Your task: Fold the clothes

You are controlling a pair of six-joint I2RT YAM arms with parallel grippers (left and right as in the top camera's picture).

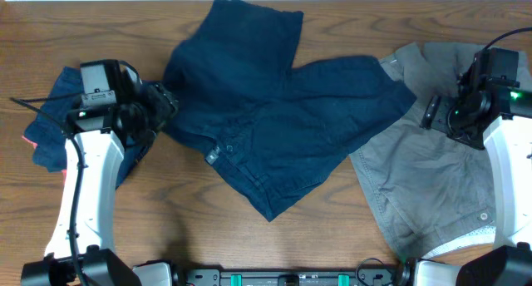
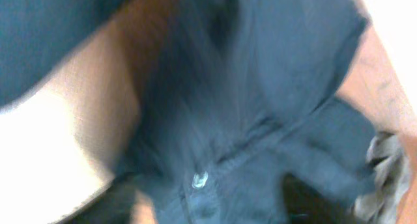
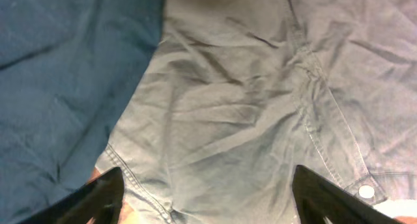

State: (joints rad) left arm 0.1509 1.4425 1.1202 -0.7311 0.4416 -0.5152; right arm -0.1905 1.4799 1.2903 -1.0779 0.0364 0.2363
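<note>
Navy shorts (image 1: 266, 111) lie crumpled mid-bench (image 1: 166, 228), with the button (image 2: 200, 180) showing at the waistband. Right of them, partly under their edge, lies a grey garment (image 1: 424, 170), and far left of them another navy piece (image 1: 30, 142). The left hand (image 1: 162, 103) is at the shorts' left edge, and its fingers are well apart. The right hand (image 3: 207, 201) hangs wide open over the grey garment

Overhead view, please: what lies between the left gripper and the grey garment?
The navy shorts lie spread across that whole stretch, from beside the left gripper to the edge of the grey garment; the overhead view shows this plainly.
</note>
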